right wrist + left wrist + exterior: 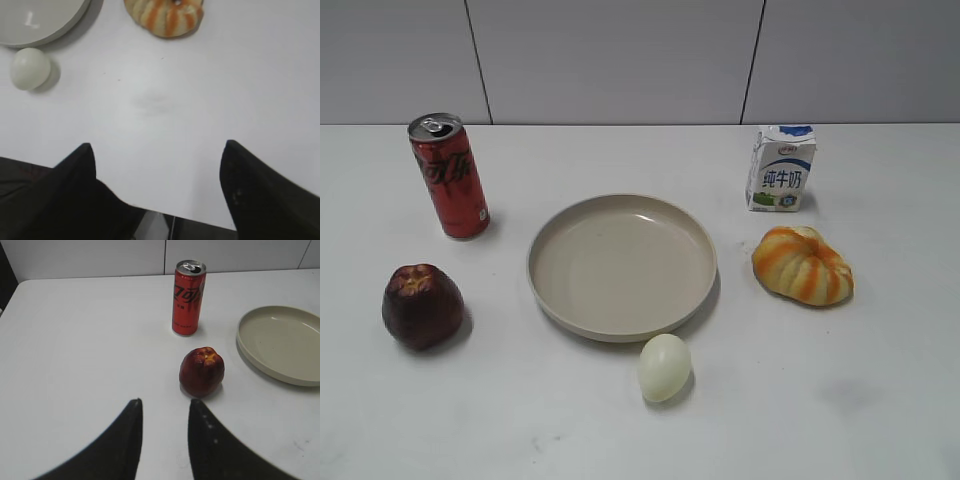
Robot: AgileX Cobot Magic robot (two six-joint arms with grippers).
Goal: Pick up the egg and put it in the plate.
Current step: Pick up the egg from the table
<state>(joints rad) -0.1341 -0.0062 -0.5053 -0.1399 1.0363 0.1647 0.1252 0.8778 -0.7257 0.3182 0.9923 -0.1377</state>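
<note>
Sitting untouched on the table (pixel 880 400) just beside the empty plate's (pixel 550 300) near rim, egg (pixel 665 367) isn't picked yet; right gripper (pixel 157 165) wide open, left gripper (pixel 165 412) partly open, both holding nothing.

Brightness: even, soft light is filling all three views; nothing is looking dim.
Shadows: in the exterior view the can (pixel 450 176), apple (pixel 422 306) and egg (pixel 664 367) are throwing short soft shadows toward about 4 o'clock.
Glare: a small highlight is showing on the plate (pixel 622 266) floor near 1 o'clock; the table (pixel 840 400) is reading almost washed out in the right wrist view.
Focus: both wrist views are looking slightly soft, with the dark fingers (pixel 125 440) blurring at the bottom edge.
</note>
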